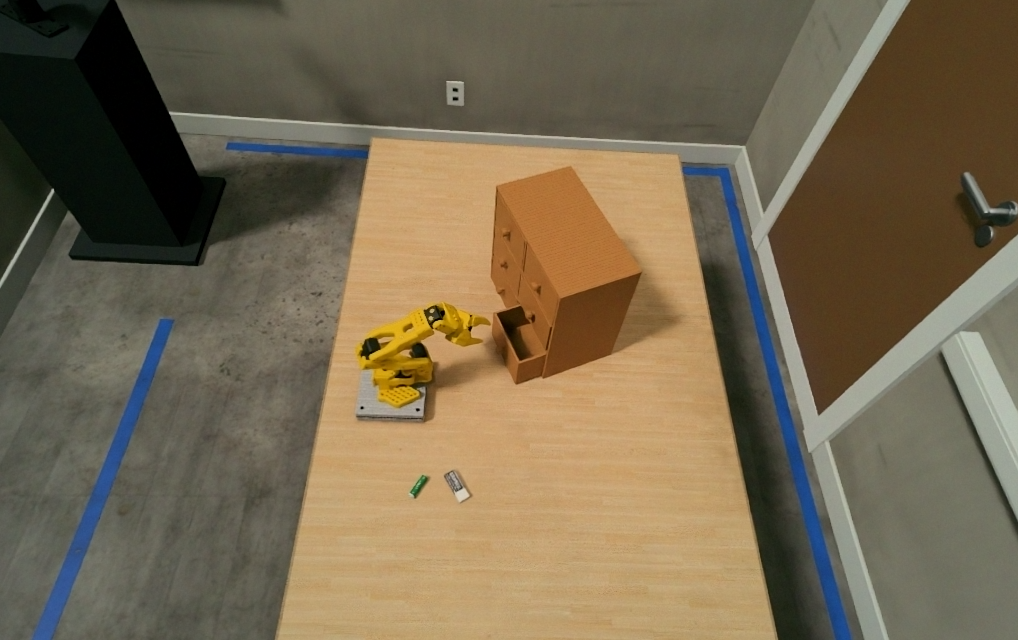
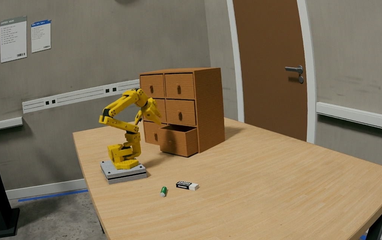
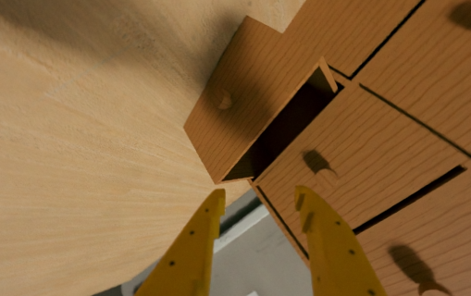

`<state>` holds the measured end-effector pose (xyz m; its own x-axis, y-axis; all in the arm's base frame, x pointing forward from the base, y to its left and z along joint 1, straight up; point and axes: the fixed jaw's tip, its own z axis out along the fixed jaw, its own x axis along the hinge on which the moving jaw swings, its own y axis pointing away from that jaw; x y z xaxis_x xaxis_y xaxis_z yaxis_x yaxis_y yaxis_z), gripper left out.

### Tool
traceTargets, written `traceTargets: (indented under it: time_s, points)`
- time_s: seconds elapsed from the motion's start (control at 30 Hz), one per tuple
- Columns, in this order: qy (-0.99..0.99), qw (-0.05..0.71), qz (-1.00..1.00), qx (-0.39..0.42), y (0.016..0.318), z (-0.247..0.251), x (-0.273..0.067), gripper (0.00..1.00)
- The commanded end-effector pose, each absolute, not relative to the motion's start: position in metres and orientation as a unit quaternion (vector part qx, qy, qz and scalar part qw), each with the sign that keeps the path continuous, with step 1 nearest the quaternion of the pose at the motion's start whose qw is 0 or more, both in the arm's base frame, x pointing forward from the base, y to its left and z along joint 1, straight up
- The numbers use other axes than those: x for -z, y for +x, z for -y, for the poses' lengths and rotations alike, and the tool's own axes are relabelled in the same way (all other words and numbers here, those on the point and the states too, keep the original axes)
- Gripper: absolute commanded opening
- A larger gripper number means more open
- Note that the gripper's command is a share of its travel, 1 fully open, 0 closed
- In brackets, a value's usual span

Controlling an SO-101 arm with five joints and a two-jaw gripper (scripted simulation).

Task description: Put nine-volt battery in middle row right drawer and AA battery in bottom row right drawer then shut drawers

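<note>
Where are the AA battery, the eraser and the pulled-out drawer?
AA battery [image 1: 417, 486] [image 2: 163, 191]: top and exterior views, green body.
Eraser [image 1: 456, 483] [image 2: 183, 185]: top and exterior views, printed sleeve.
Pulled-out drawer [image 1: 530, 368] [image 2: 176, 142] [image 3: 245, 92]: top, exterior and wrist views, front panel.

the green aa battery [image 1: 417, 486] [image 2: 163, 191] lies on its side on the table [image 1: 545, 508] [image 2: 246, 184].
</note>
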<state>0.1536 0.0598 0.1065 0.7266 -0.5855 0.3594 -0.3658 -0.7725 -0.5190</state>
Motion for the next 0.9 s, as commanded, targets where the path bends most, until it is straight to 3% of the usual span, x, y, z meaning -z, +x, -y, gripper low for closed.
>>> traceTargets:
  time_s: [0.0, 0.87]
  points:
    - [-0.887, 0.227, -0.31, 0.256, 0.154, -0.0585, -0.1099, 0.21]
    - [-0.768, 0.285, -0.541, 0.189, 0.1527, -0.0595, -0.1093, 0.21]
